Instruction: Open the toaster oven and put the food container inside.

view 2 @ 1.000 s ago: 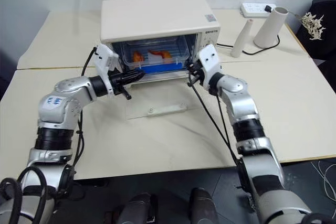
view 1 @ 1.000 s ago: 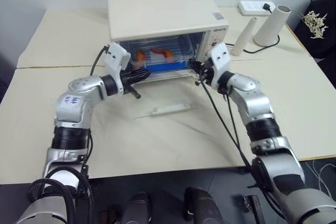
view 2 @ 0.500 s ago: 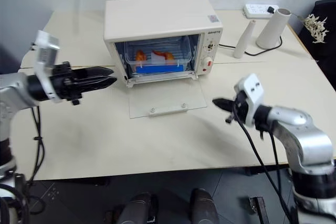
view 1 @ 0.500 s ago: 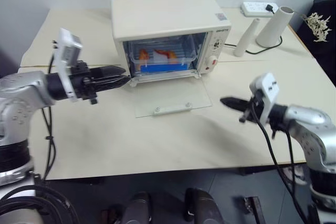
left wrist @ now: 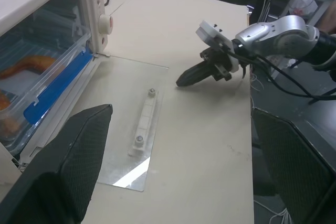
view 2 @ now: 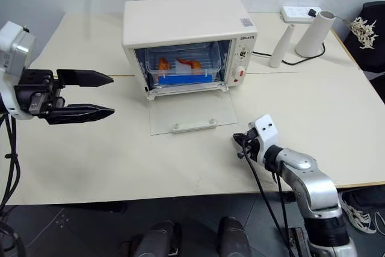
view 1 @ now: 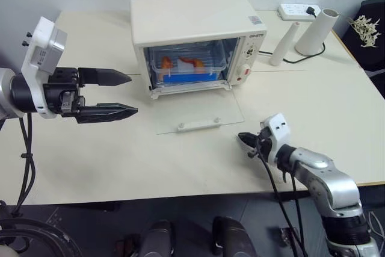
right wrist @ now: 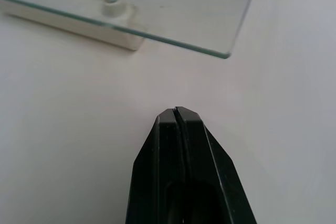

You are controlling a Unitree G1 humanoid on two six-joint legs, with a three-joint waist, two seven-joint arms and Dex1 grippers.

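Toaster oven (view 1: 198,34) sits mid-table (view 1: 90,161), glass door (view 1: 198,111) dropped flat in front. We see the food container (view 1: 189,67) inside on the rack, blue clip edge facing out, orange pieces showing. Left gripper (view 1: 123,94) hangs left of the oven, fingers spread wide, holding nothing. Right gripper (view 1: 242,141) is low near the door's front right corner, fingers pressed together, empty. We note a power strip (view 1: 295,10) far right.

Silver-grey metal arms with black ribbed joint sleeves, white boxy camera housing on each wrist, left gripper (view 1: 123,95) with long tapered black fingers, right gripper (view 1: 243,141) the same, loose black cables along both forearms
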